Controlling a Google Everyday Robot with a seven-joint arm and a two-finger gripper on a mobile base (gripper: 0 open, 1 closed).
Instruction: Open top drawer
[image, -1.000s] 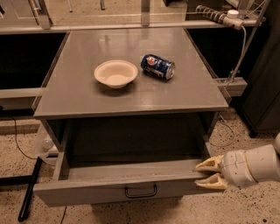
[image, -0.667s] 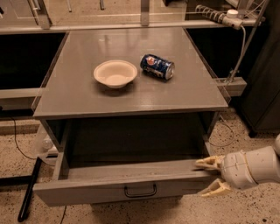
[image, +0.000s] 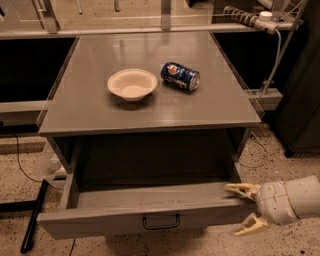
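Note:
The top drawer (image: 150, 217) stands pulled well out from under the grey cabinet top (image: 150, 107). Its grey box interior shows empty, and its black bar handle (image: 161, 221) sits at the centre of the flat grey front. My gripper (image: 244, 209), white with cream fingers, is at the drawer's right front corner. The fingers are spread open: the upper fingertip (image: 235, 188) lies at the drawer's right rim, the lower one (image: 245, 230) hangs below and outside the front. It holds nothing.
A cream bowl (image: 132, 84) and a blue soda can (image: 180, 76) lying on its side rest on the cabinet top. A black bar (image: 34, 215) lies on the speckled floor at the left. Cables and a rail (image: 265, 95) stand at the right.
My gripper's fingers have closed slightly, the lower one dropping below the drawer front. The drawer stays pulled out as before.

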